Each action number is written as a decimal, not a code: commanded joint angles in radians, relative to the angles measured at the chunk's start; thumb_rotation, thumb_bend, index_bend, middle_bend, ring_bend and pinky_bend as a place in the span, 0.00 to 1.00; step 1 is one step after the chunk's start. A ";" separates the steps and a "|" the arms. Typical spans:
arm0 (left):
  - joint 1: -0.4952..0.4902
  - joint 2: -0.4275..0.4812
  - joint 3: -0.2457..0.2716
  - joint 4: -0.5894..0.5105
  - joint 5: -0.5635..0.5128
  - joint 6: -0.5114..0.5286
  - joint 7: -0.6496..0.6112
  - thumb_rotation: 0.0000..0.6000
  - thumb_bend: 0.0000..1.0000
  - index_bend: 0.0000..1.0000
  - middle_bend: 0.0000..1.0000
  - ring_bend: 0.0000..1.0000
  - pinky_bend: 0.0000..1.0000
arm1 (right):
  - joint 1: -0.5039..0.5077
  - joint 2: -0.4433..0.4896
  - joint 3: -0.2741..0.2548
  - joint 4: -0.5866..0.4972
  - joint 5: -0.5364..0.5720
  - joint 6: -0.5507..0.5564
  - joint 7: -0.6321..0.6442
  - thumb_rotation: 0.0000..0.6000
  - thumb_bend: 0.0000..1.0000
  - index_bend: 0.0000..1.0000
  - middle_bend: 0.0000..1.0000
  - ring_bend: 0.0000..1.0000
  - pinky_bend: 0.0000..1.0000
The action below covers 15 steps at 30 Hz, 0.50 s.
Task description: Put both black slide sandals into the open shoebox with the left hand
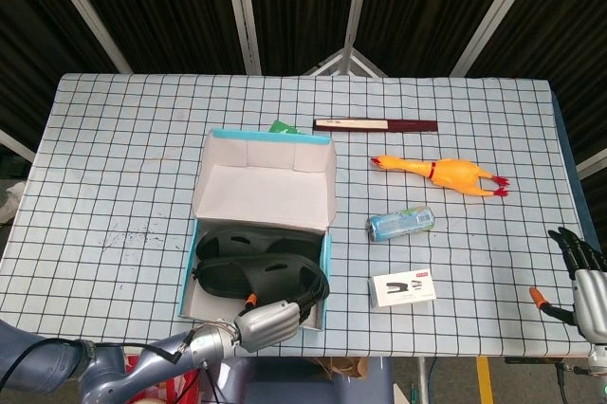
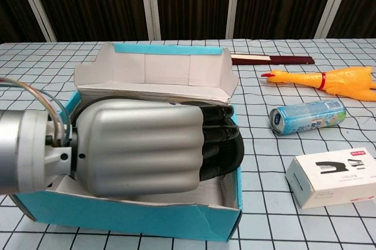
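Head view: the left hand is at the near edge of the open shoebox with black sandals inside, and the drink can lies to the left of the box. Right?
Not quite. The left hand is at the near edge of the open shoebox with the black sandals inside, but the head view shows the drink can lying to the right of the box, between the rubber chicken and the stapler box.
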 commanded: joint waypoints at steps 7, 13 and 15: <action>0.007 0.019 0.022 -0.010 -0.018 0.004 -0.013 1.00 0.53 0.61 0.57 0.10 0.13 | 0.002 -0.001 0.000 -0.001 0.003 -0.005 -0.006 1.00 0.25 0.14 0.12 0.17 0.20; 0.005 0.027 0.033 -0.013 -0.029 0.002 -0.027 1.00 0.53 0.60 0.57 0.10 0.13 | 0.000 -0.001 0.003 -0.003 0.007 -0.001 -0.007 1.00 0.25 0.14 0.12 0.17 0.20; 0.005 0.023 0.037 -0.006 -0.025 -0.001 -0.038 1.00 0.53 0.60 0.57 0.10 0.13 | 0.000 -0.001 0.002 -0.004 0.008 -0.003 -0.009 1.00 0.25 0.14 0.12 0.17 0.20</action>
